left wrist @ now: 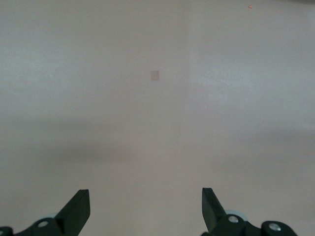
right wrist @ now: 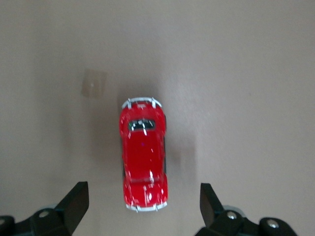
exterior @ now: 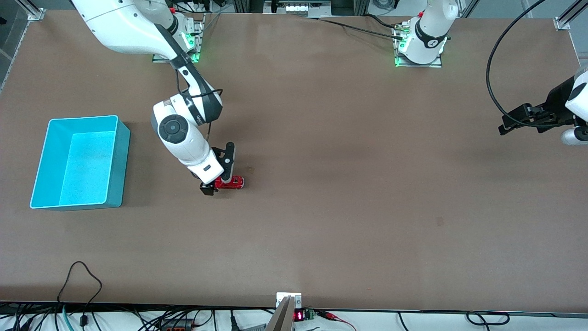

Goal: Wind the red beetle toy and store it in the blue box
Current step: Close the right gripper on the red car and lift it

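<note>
Brown surface (exterior: 349, 193) fills the front view from edge to edge, with wide bare room toward the left arm's end and along the edge nearest the front camera, where cables trail just off the rim. Toward the right arm's end sits the blue box (exterior: 118, 161), open-topped with pale rim and tall thin walls, well apart from the red beetle toy (exterior: 231, 182), which lies on the surface nearer the front camera than the right arm's base. The right end effector (exterior: 216, 181) is low over the toy, its fingers spread with the toy between them. The left end effector (exterior: 517, 122) hangs high over the surface at the left arm's end, waiting. In the left wrist view, the left end effector (left wrist: 145, 209) is open, its two dark fingertips (left wrist: 78, 209) apart over bare surface with one small pale mark. In the right wrist view, the glossy red toy (right wrist: 143, 160), rounded, with silvery ends and a dark window, lies between the open fingertips (right wrist: 76, 201), touching neither; a pale scrap (right wrist: 93, 82) lies near it.
</note>
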You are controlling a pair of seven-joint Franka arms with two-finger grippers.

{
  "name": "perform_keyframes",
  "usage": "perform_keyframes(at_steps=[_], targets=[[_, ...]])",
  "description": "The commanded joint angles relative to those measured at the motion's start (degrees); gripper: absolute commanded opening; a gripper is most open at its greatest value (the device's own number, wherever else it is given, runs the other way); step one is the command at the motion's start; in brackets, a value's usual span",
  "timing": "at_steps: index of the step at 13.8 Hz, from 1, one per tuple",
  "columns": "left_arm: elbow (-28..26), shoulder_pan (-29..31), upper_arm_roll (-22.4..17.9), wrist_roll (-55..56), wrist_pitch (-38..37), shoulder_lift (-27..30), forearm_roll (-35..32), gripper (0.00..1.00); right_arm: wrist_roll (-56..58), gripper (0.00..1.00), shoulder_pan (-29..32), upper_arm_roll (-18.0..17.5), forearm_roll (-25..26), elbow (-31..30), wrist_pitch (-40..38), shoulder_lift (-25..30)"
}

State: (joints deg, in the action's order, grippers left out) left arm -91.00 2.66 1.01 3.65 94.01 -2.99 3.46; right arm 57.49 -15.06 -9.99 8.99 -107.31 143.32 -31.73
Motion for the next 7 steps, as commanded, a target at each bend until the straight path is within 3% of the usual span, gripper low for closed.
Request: perform_keyframes(at_steps=[1,7], targets=[[0.30,-0.12,0.05,0.04,-0.49,0.36,-1.09,1.00,0.43,1.00,-3.65,1.82,-0.11,1.92,0.29,-0.97],[0.12,0.06,-0.22,-0.05,2.50,-0.43,-1.09,1.00,0.60,1.00,-4.36,2.44,-0.02,2.37,0.46,-2.55]])
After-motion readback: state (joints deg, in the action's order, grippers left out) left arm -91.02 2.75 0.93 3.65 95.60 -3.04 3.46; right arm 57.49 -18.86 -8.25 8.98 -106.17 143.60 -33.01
